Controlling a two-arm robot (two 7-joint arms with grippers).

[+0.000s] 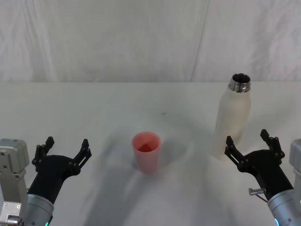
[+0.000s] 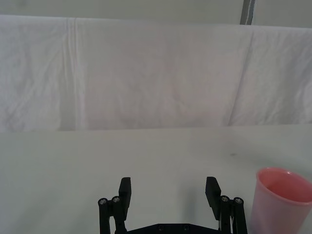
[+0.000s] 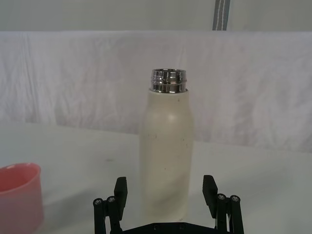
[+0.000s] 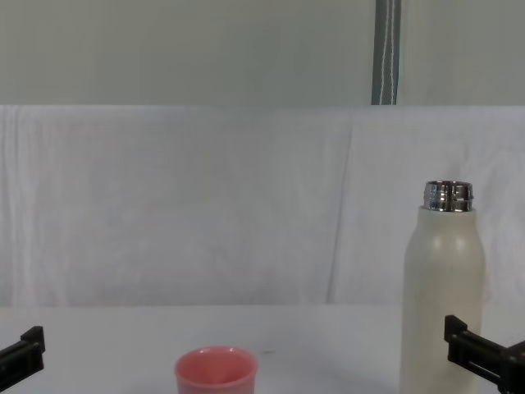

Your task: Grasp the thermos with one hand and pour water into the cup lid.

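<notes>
White cloth covers the table (image 1: 94, 108) and hangs as a backdrop (image 4: 205, 205) behind it, with a grey wall and a pole (image 4: 385, 49) above.
Upright and uncapped, the thermos (image 1: 233, 120) stands right of centre; the cup (image 1: 146, 150) sits mid-table, well apart from it. Both grippers are spread wide, holding nothing: the left gripper (image 1: 66, 149) near the front left, the right gripper (image 1: 251, 143) just before the thermos. Its wrist view lines the bottle up between its fingers (image 3: 120, 187); the head view looks into the steel neck.
</notes>
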